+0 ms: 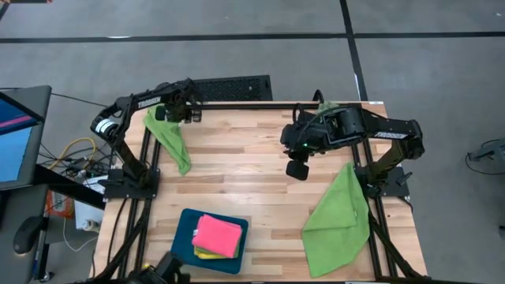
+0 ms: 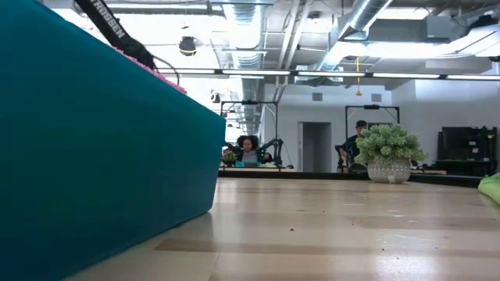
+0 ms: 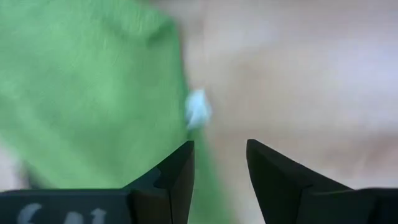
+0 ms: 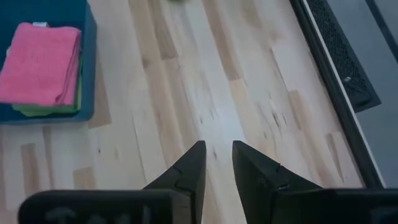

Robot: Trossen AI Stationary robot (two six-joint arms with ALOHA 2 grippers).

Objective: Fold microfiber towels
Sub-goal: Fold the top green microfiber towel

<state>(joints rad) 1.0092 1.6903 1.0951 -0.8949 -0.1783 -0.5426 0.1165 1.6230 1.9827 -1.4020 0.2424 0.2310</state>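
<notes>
While the left hand (image 1: pixel 175 111) sits at the far-left corner of the bench (image 1: pixel 237 166), one lime green towel (image 1: pixel 172 138) trails from directly beside it, its long axis running from the hand toward the near side. Fingers (image 3: pixel 177 171) stand slightly parted in the left wrist view, cloth alongside one of them; whether a corner is pinched cannot be told. The right hand (image 1: pixel 297 169) hovers over mid-bench, fingers apart and empty. A second lime green towel (image 1: pixel 338 221) lies near-right, closest to that arm. Folded towels (image 1: pixel 217 235), pink on top, rest in the teal tray (image 1: pixel 183 233) at near-left.
</notes>
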